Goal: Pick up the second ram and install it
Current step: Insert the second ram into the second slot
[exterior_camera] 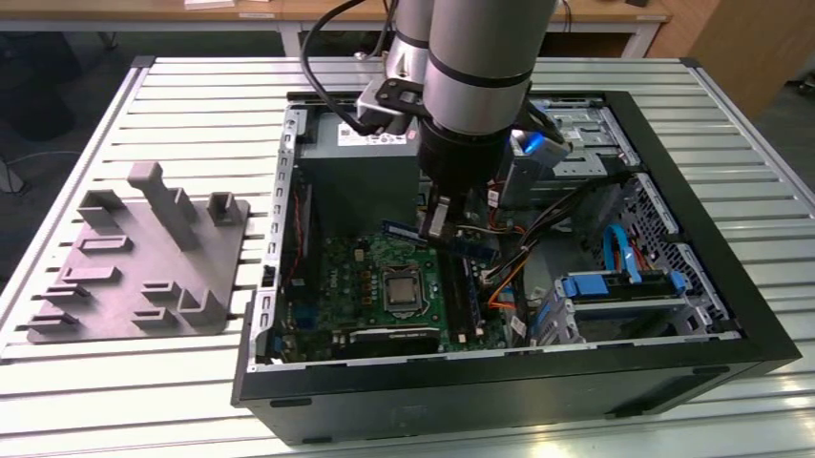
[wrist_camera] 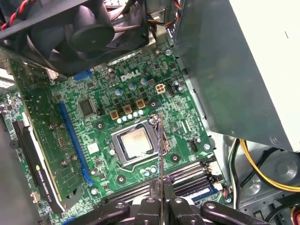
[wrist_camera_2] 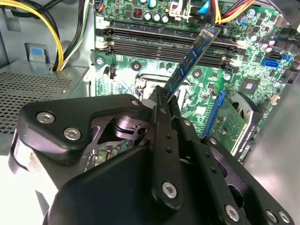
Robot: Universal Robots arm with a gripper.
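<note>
We're in a robotics lab or test workshop here. A counter of silver ribbed aluminium slats carries a black desktop computer case lying open on its side, its green motherboard exposed. A thick grey jointed robot arm reaches down into it. Beside the case sits a grey stepped plastic fixture, and pale wooden desks line the back.
</note>
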